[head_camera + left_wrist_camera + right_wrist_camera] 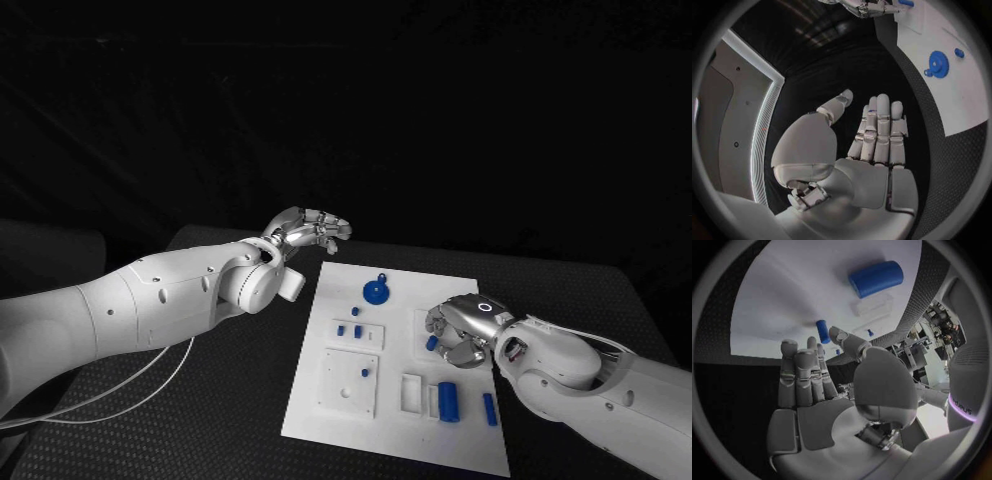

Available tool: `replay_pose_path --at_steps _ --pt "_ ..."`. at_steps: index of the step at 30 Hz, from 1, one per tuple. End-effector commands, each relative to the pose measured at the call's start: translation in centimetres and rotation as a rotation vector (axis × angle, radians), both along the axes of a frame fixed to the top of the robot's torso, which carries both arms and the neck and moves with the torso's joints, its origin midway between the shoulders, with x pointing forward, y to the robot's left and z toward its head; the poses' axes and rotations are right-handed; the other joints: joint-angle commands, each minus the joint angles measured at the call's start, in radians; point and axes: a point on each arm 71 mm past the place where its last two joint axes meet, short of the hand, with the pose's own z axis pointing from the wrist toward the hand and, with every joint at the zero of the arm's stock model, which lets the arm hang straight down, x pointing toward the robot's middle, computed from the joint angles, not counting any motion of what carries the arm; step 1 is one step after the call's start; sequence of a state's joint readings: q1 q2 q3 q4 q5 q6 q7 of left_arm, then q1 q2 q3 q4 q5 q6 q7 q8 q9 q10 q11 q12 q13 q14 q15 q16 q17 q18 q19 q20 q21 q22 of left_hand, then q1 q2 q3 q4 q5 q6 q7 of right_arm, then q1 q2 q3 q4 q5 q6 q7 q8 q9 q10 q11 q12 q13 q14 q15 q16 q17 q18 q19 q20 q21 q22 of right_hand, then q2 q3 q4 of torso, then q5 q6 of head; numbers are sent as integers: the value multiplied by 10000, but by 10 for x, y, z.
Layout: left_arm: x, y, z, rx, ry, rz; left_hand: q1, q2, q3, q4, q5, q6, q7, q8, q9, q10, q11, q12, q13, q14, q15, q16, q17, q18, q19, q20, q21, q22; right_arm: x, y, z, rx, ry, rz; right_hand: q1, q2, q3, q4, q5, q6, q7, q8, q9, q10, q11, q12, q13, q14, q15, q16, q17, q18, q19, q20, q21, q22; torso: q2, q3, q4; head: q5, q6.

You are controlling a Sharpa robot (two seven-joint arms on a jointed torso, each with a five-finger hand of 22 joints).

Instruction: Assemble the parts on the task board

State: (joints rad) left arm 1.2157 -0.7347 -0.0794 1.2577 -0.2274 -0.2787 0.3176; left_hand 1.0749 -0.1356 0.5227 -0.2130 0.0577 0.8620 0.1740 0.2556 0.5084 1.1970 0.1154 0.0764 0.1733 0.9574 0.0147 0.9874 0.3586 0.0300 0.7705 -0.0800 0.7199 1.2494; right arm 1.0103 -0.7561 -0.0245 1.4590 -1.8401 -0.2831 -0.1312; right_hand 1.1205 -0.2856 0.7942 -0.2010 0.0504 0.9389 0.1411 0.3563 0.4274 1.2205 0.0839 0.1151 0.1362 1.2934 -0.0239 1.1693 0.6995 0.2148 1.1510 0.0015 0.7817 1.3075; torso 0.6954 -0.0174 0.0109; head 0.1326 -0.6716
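Note:
The white task board lies mid-table. My right hand hovers over its right half, and a small blue peg sits just below the partly open thumb and fingers; the right wrist view shows that peg resting on the board. A blue gear lies near the far edge, with a blue cylinder and a thin blue piece near the front. My left hand hangs off the board's far left corner, its fingers straight and holding nothing.
Several small blue pegs stand left of centre, one on a square white block. A clear slot block sits beside the cylinder. White cables trail over the table's left side. The gear lies to the left hand's side.

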Motion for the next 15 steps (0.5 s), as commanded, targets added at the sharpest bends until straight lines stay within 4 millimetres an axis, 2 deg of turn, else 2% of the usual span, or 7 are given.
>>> replay_pose_path --at_steps 1,10,15 --pt "0 -2 2 -124 -105 -66 -79 13 -33 48 51 -85 14 66 -14 -40 36 -37 -9 75 22 -39 17 151 80 -20 -64 17 -1 1 -2 -336 -5 136 119 28 146 90 -19 139 -28 93 27 116 -32 54 23 18 -78 73 -4 470 63 -61 65 157 0 -1 0 -6 -12" --pt "0 -2 2 -126 -97 -72 -84 17 -33 54 52 -87 14 68 -16 -41 36 -36 -10 78 22 -41 21 151 83 -19 -67 19 -1 3 -3 -379 6 205 124 327 292 217 -19 454 -173 254 87 465 -167 186 109 32 -211 153 34 470 88 -90 165 201 0 -3 0 -16 -29" --pt "0 -2 2 -123 -90 -70 -85 22 -31 58 53 -88 14 69 -17 -42 36 -36 -11 79 22 -43 23 152 85 -20 -69 20 -2 5 -4 -376 28 223 80 353 279 223 -20 502 -187 273 93 527 -194 204 130 18 -238 162 41 470 78 -91 192 208 -3 -7 5 -19 -36"
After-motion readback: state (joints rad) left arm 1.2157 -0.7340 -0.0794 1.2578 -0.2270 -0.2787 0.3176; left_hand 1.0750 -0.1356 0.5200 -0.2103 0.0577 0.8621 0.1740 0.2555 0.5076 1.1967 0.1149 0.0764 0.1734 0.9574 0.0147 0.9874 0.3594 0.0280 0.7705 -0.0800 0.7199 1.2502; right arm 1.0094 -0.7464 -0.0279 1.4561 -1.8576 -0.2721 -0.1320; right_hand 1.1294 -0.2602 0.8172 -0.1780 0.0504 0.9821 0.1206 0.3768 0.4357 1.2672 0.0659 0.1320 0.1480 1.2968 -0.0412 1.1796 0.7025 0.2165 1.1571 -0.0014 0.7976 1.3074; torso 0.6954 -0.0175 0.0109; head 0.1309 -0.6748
